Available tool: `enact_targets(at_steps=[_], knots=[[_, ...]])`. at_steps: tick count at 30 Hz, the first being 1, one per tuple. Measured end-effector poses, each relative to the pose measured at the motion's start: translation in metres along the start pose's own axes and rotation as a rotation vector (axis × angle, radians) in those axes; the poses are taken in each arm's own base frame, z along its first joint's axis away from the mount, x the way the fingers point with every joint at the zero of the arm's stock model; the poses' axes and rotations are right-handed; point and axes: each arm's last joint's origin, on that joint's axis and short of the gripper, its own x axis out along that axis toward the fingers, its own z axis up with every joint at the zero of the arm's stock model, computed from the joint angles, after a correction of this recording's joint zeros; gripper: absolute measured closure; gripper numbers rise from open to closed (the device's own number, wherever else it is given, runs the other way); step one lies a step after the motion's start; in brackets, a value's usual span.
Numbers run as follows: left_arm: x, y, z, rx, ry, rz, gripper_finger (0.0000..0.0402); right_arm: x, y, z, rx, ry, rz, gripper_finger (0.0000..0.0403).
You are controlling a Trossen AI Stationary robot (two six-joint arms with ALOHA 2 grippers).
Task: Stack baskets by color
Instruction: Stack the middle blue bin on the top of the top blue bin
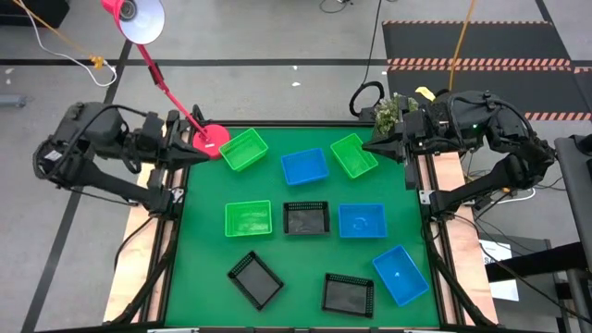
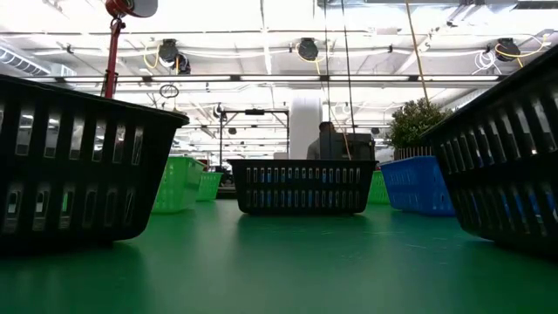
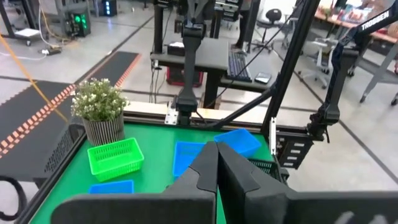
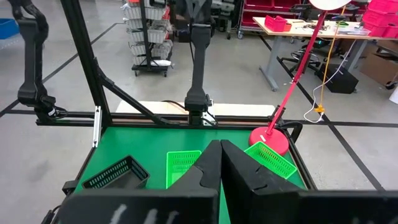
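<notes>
Both arms folded back at the table's far corners, elbows out past the side rails, wrists aimed inward over the green mat. Left tool point(image 1: 181, 139) has fingers pressed together, holding nothing, moving right beside the round pink lamp base point(image 1: 211, 137). Right tool point(image 1: 377, 143) also pinched together and empty, tip just off the far right corner near a small potted plant point(image 1: 388, 111).

Nine shallow rectangular plastic baskets lie single and unstacked on the green table point(image 1: 199, 259).
- Nearest the left tool: bright green basket point(image 1: 244, 149), tilted, slotted walls; a second green one point(image 1: 249, 218) sits further in toward the middle.
- Nearest the right tool: third green basket point(image 1: 353, 154), tilted.
- Between the tools: blue basket point(image 1: 304, 166).
- Middle row: black mesh-sided basket point(image 1: 306, 218), then a blue one point(image 1: 362, 221).
- Farthest from both tools, near edge: black mesh basket point(image 1: 255, 279) turned diagonal, another black mesh one point(image 1: 349, 294), and a blue one point(image 1: 400, 274), angled.

Low view shows the vertical slot pattern of the black mesh walls.
</notes>
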Motion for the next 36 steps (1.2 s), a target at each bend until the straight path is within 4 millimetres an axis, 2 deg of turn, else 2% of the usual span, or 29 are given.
enact_targets(at_steps=[6, 11, 20, 31, 36], knots=[[0.010, -0.005, 0.030, -0.003, 0.008, 0.001, 0.0400, 0.000, 0.000, 0.000, 0.000, 0.000, 0.000, 0.0403], [0.022, -0.006, 0.039, -0.025, 0.050, 0.012, 0.0399, 0.000, 0.000, 0.000, 0.000, 0.000, 0.000, 0.0403], [0.045, -0.006, 0.038, -0.069, 0.090, 0.065, 0.0399, 0.000, 0.000, 0.000, 0.006, 0.000, 0.001, 0.0403], [0.052, -0.005, 0.039, -0.056, 0.077, 0.112, 0.0398, 0.000, 0.000, 0.000, -0.002, 0.000, 0.001, 0.0403], [0.054, -0.004, 0.039, -0.054, 0.076, 0.142, 0.0398, 0.000, 0.000, 0.000, 0.068, 0.000, 0.002, 0.0403]])
